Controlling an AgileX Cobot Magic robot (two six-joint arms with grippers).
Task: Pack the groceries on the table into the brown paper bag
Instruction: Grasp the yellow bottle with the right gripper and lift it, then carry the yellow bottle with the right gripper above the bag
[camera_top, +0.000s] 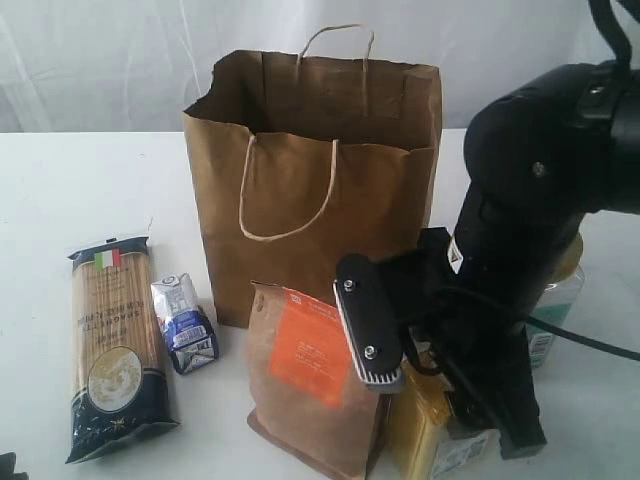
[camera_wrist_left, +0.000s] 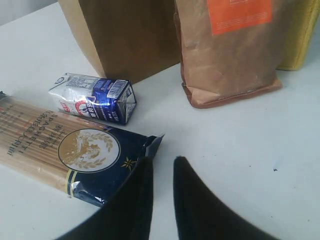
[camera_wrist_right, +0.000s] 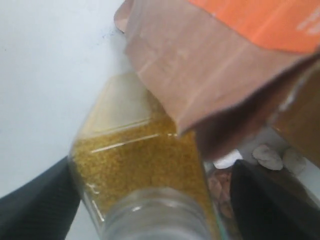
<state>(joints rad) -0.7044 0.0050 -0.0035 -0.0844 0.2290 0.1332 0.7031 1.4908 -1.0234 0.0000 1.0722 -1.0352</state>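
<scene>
Right gripper (camera_wrist_right: 150, 195) jaws stand apart astride the yellow jar (camera_wrist_right: 135, 165), low in the frame, just beside the pouch (camera_wrist_right: 200, 65). Best to centre, close below the cap, and lift straight toward the bag (camera_top: 310, 150). Left gripper (camera_wrist_left: 162, 167) jaws are barely apart and empty.

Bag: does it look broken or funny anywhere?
Yes. The bag stands upright, but in the exterior view its top edge at the left corner looks ragged and dips, as if torn. The carton beside it lies on its side and looks crumpled. Nothing seems spilled.
</scene>
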